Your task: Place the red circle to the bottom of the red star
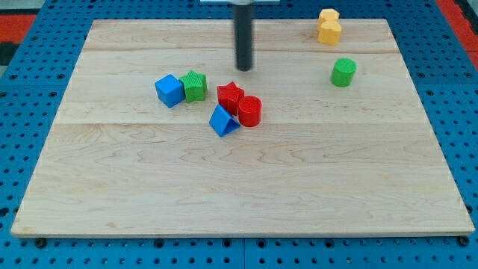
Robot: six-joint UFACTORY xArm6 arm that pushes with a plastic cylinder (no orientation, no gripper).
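The red circle (250, 111) lies on the wooden board, touching the red star (231, 97) on the star's lower right. A blue triangle (222, 120) sits against both, just below the star and to the left of the circle. My tip (244, 69) is above the star, toward the view's top, apart from every block by a short gap.
A blue cube (169, 90) and a green block (194, 85) sit side by side to the left of the star. A green cylinder (343, 72) is at the right. Two yellow blocks (328, 27) are at the top right. The board (239, 187) lies on a blue pegboard.
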